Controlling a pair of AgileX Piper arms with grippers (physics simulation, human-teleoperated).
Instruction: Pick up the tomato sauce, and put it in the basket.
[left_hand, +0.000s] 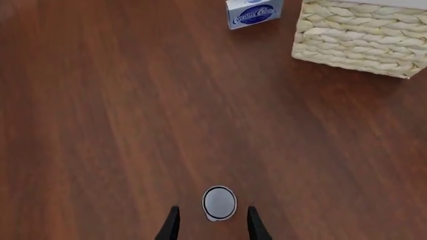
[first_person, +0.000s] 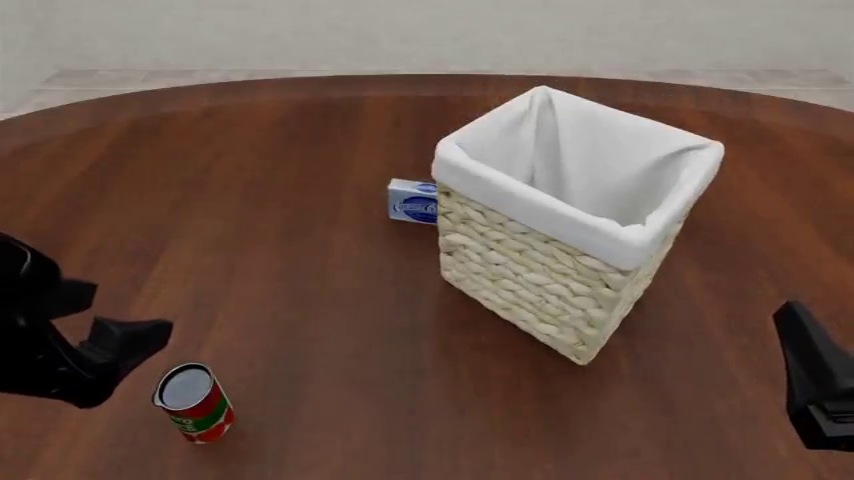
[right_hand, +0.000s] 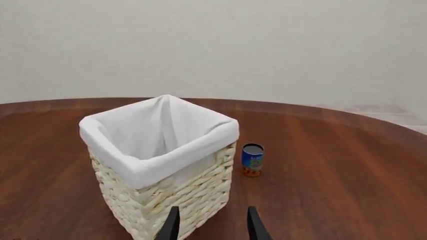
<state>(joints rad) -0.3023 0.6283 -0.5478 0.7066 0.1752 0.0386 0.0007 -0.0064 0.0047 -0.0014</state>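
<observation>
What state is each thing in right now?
tomato sauce: upright on the table, not gripped.
basket: upright, open, nothing visible inside.
blue-and-white box: on the table behind the basket.
blue can: upright beside the basket.
left gripper: open, above the tomato sauce.
right gripper: open, holding nothing.

Bright, even simulator lighting, sharp focus across all views, no glare or edge distortion, faint soft shadow beside the basket (first_person: 561, 290) on the table (first_person: 267, 200)

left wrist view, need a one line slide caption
Open left gripper poised above the upright tomato sauce, basket ahead.
</observation>
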